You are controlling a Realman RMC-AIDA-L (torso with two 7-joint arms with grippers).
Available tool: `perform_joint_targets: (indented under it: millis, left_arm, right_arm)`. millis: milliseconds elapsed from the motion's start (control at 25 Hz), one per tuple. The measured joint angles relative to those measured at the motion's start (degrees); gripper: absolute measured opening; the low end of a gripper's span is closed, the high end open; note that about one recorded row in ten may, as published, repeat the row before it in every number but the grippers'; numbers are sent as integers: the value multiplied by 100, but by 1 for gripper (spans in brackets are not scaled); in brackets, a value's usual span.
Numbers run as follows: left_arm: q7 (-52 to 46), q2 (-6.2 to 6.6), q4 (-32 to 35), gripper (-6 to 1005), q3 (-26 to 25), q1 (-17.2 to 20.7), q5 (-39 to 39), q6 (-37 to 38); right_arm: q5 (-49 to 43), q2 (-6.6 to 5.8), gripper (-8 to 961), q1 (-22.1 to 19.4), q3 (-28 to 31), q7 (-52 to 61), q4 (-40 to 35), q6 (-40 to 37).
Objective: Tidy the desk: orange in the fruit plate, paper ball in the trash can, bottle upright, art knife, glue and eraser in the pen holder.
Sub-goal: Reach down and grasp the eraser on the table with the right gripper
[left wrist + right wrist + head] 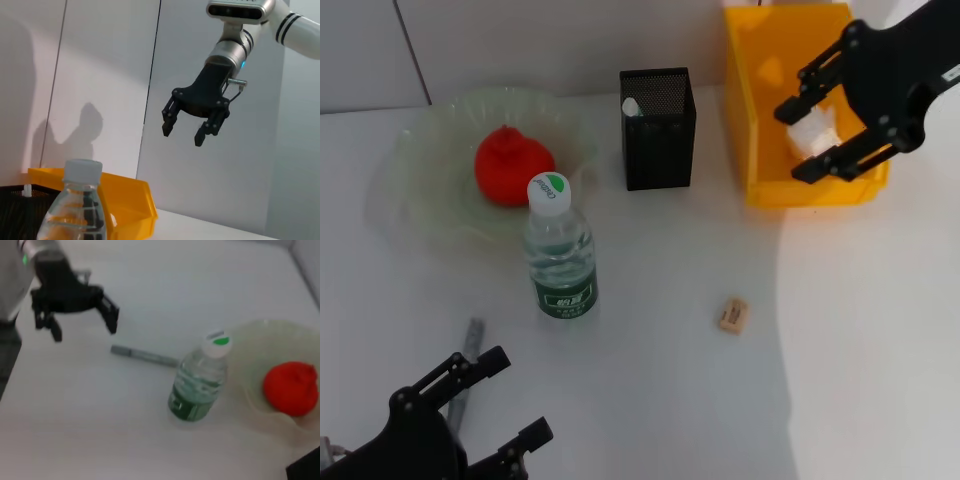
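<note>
I see right end effector (812, 138) fingers spread, empty, over trash can (760, 150); paper ball (813, 132) inside, only head view shows it. Left end effector (492, 402) open, low near art knife (144, 356). Bottle (560, 262) upright. Orange (512, 165) in fruit plate (420, 170). Eraser (732, 314) on surface.

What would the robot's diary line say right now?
orange in fruit plate | bottle upright | right end effector open over trash can
</note>
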Motion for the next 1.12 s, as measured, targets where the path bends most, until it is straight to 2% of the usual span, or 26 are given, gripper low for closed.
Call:
perform_joint_targets:
  millis: [40,120,160,200,240,280,360,400,440,560,600,680,800,1120]
  left_arm:
    - [0,0,0,813,0,0,0,0]
    - [-2,-11,0,813,0,-1,4,-5]
    - [-29,-17,-1,813,-1,-5,6,-8]
    - [-153,-31,-3,813,0,-31,5,-13]
    - [-199,-39,-3,813,0,-42,1,-17]
    - [-236,-49,-3,813,0,-53,-3,-24]
    - [-236,-49,-3,813,0,-53,-3,-24]
    - [-261,-60,-3,813,-1,-62,-9,-48]
    - [-262,-92,-3,813,-23,-87,-11,-155]
    - [-263,-130,-4,813,-63,-135,-14,-246]
    - [-265,-144,-3,813,-70,-170,-16,-284]
    - [-284,-149,-3,813,-73,-188,-20,-309]
    - [-346,-150,-3,813,-94,-230,-30,-380]
    - [-379,-139,-3,813,-134,-267,-84,-484]
  right_arm:
    - [0,0,607,0,0,0,0,0]
    - [-523,56,607,406,-389,-174,158,-49]
    - [-782,102,608,596,-560,-290,251,-95]
    - [-1160,201,608,845,-761,-520,324,-165]
    - [-1160,201,608,845,-761,-520,324,-165]
    - [-1374,276,608,947,-846,-680,324,-205]
    - [-1809,498,608,1077,-1021,-1069,304,-202]
    - [-2161,741,609,1116,-1153,-1423,302,-126]
    - [-2161,741,609,1116,-1153,-1423,302,-126]
    - [-2686,1154,609,1101,-1241,-1974,339,5]
    - [-2794,1230,609,1086,-1275,-2107,363,32]
    - [-2795,1273,610,1028,-1485,-2233,458,116]
    - [-2665,1261,610,938,-1898,-2268,801,387]
    - [-2642,1290,612,926,-2424,-2263,1533,1299]
